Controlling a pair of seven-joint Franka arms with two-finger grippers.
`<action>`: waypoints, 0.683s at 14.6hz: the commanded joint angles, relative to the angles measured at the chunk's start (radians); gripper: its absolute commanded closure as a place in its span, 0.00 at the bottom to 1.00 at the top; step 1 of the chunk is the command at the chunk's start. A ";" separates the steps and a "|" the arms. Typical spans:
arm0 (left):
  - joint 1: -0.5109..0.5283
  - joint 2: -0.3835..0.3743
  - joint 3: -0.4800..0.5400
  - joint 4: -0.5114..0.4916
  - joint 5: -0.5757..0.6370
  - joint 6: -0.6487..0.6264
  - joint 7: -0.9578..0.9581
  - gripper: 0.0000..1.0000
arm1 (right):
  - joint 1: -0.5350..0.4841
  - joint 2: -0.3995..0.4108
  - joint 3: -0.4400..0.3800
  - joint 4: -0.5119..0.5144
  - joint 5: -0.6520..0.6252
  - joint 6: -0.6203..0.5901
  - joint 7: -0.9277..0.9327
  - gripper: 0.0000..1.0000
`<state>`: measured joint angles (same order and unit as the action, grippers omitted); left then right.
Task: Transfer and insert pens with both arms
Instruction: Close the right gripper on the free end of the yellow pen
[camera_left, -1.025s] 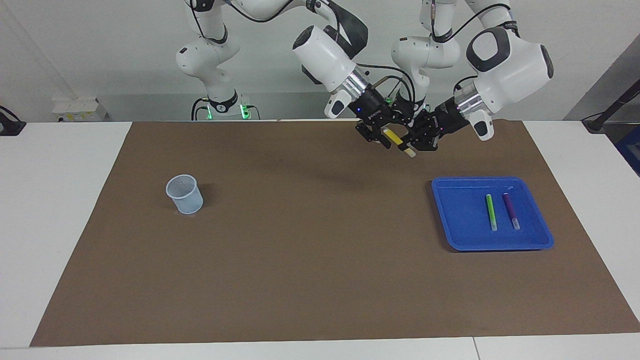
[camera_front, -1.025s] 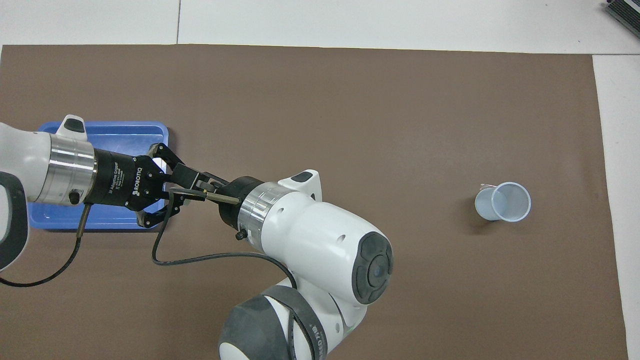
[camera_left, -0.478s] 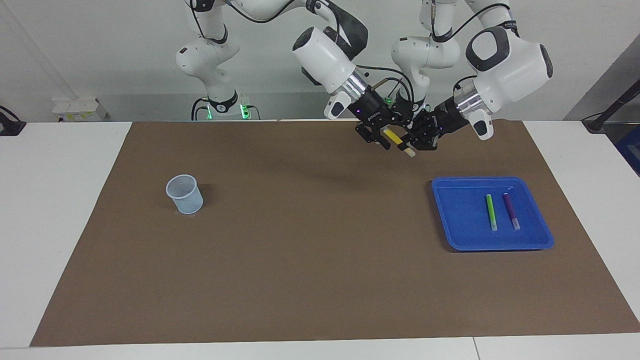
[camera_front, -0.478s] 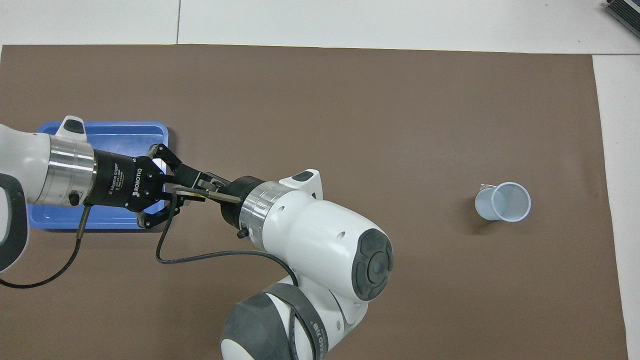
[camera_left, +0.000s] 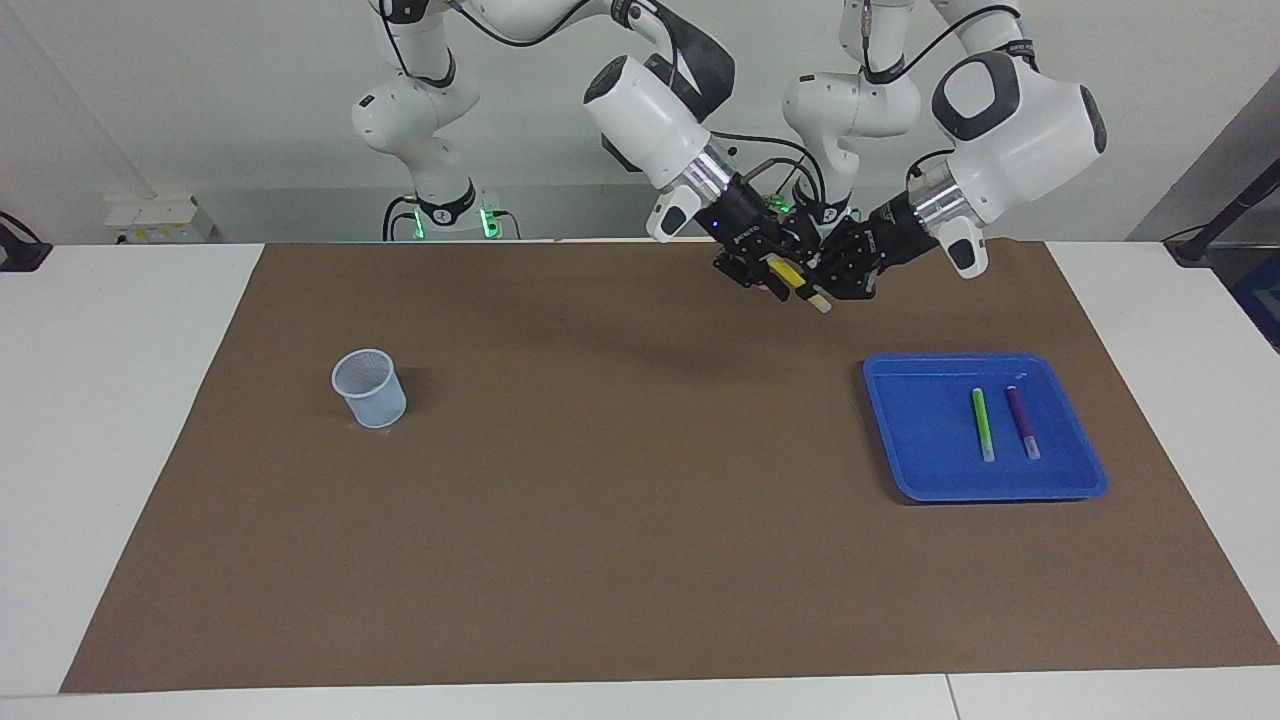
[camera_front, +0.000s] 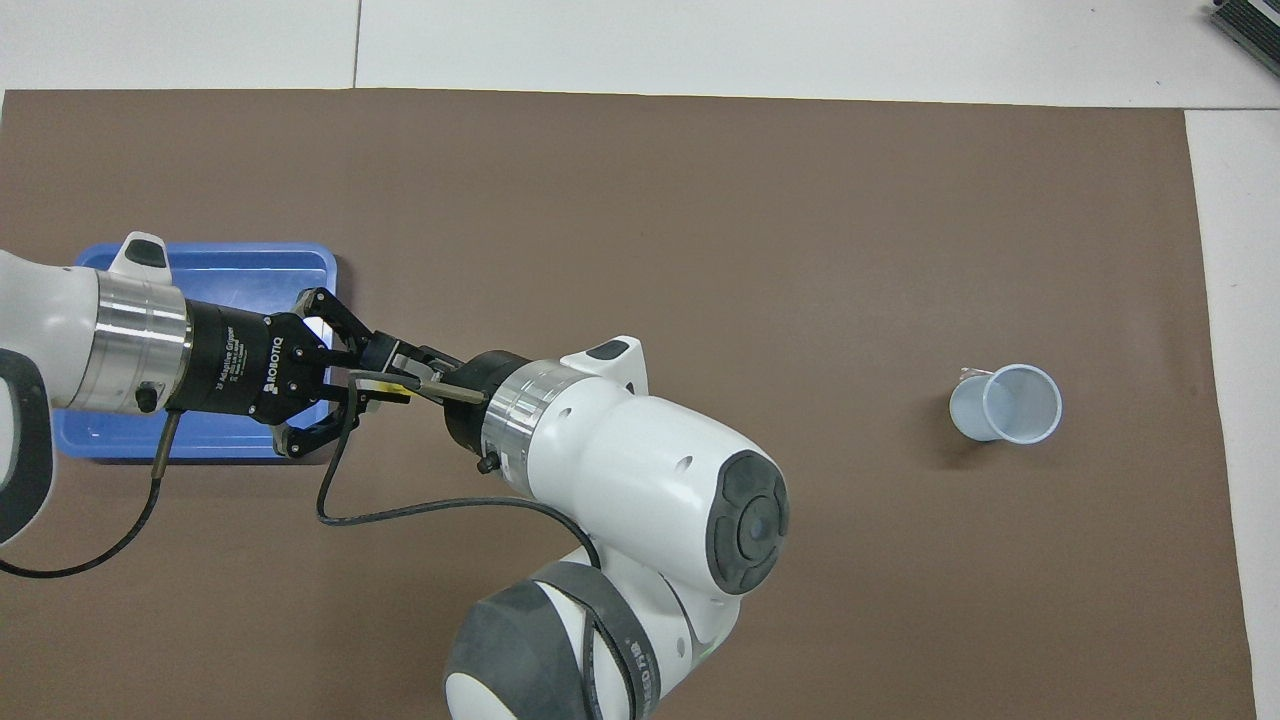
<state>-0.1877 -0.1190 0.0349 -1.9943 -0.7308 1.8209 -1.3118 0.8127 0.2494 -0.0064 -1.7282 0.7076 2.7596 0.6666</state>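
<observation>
A white table (camera_left: 120, 400) carries a brown mat (camera_left: 620, 520), blue tray (camera_left: 920, 440) and pale cup (camera_left: 370, 388).

The yellow pen (camera_left: 790, 277) with a whitish cap hangs tilted in the air, nearer to the robots than the blue tray (camera_left: 920, 440), where the green pen (camera_left: 983, 423) and purple pen (camera_left: 1022, 421) lie side by side, apart.

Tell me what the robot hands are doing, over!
Left gripper shut on yellow pen, up over the mat. Right gripper at the same pen, grip unclear. Green pen, purple pen in tray. Nothing blocking.
</observation>
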 joint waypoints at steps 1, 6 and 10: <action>-0.016 -0.034 0.011 -0.038 -0.018 0.024 -0.015 1.00 | -0.038 -0.042 0.000 -0.005 -0.023 -0.086 -0.001 0.38; -0.016 -0.037 0.011 -0.038 -0.018 0.026 -0.015 1.00 | -0.041 -0.044 0.002 -0.005 -0.042 -0.100 0.001 0.40; -0.016 -0.037 0.011 -0.038 -0.018 0.026 -0.015 1.00 | -0.034 -0.051 0.005 -0.014 -0.042 -0.100 0.008 0.44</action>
<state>-0.1877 -0.1213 0.0349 -1.9943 -0.7308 1.8222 -1.3129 0.7809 0.2148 -0.0057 -1.7272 0.6835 2.6707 0.6652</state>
